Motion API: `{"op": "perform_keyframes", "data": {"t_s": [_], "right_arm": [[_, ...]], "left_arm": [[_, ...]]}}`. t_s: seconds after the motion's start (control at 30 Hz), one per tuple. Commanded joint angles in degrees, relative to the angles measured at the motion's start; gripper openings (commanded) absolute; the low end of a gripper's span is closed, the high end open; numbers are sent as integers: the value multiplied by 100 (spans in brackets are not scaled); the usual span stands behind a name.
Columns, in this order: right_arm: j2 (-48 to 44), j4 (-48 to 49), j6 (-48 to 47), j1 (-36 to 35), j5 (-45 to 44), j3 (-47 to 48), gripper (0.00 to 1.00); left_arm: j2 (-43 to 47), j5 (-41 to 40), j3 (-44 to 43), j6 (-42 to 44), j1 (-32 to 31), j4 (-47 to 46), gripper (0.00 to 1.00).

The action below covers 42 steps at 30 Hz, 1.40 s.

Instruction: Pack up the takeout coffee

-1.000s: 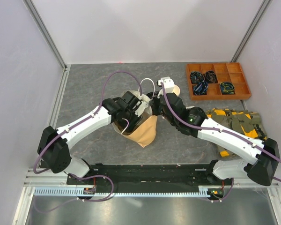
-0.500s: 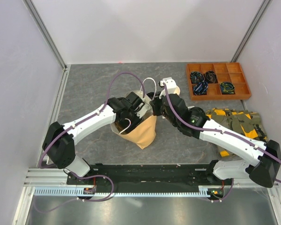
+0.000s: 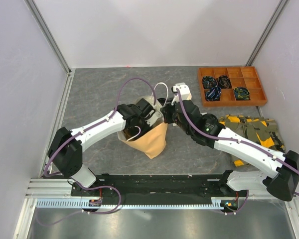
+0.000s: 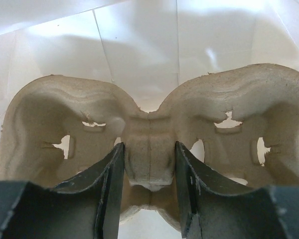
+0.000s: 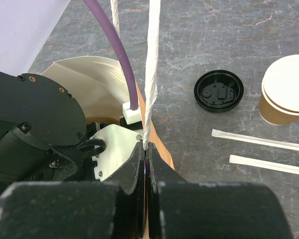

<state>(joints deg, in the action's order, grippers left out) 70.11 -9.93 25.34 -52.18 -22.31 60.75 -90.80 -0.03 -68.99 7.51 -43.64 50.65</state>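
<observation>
One takeout coffee cup [image 5: 286,89], tan with a white top, stands on the grey table in the right wrist view. Its black lid [image 5: 219,91] lies loose to its left. The tan paper bag [image 3: 154,139] stands open mid-table. My left gripper [image 4: 149,145] is down inside the bag. Its jaws are closed on the centre ridge of the brown pulp cup carrier [image 4: 55,114], whose cup wells hold nothing. My right gripper [image 5: 145,149] is shut on the bag's rim, where a white handle [image 5: 152,69] rises. In the top view the right arm hides the cup.
Two wrapped straws [image 5: 259,141] lie on the table near the cup. An orange compartment tray [image 3: 231,85] with dark coiled items sits at the back right. A camouflage cloth [image 3: 251,130] lies at the right under the right arm. Pale walls close in the table.
The left arm has swung its elbow to the right and reached a little deeper into the bag. The right arm has shifted slightly. Both grips are unchanged.
</observation>
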Motion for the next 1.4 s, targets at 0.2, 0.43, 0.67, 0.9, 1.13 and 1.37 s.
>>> {"op": "perform_keyframes", "data": {"t_s": [0.2, 0.43, 0.67, 0.9, 1.13, 1.37], "right_arm": [[-507, 571, 216, -11, 472, -125, 0], [-577, 580, 278, -11, 666, -169, 0], [-533, 598, 304, -11, 736, -151, 0], [-498, 598, 304, -11, 736, -169, 0], [-489, 580, 269, -2, 684, -213, 0], [-472, 589, 226, -2, 701, -265, 0]], "left_arm": [[-113, -120, 149, 67, 22, 754, 34], [-394, -243, 167, 14, 13, 577, 34], [-631, -287, 281, 5, 22, 402, 34], [-640, -243, 482, 5, 13, 244, 37], [-412, -225, 466, 5, 13, 138, 49], [-17, -155, 97, -91, 13, 436, 64]]}}
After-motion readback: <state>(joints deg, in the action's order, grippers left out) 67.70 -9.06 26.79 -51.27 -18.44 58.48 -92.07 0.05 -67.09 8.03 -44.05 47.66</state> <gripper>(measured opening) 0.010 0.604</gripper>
